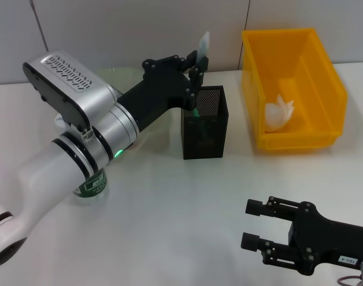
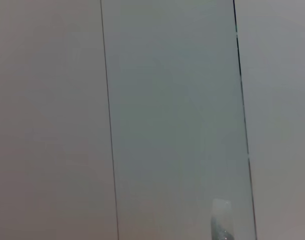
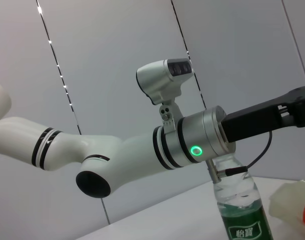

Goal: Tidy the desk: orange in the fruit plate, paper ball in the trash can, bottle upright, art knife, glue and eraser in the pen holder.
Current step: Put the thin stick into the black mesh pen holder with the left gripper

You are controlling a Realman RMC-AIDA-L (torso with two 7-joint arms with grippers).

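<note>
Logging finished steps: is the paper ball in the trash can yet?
In. The paper ball lies on the floor of the trash can, enclosed by its yellow walls.

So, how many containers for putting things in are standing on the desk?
2 clearly: the pen holder at the middle, under the left gripper, and the trash can to its right, holding the paper ball. The arm may hide others.
</note>
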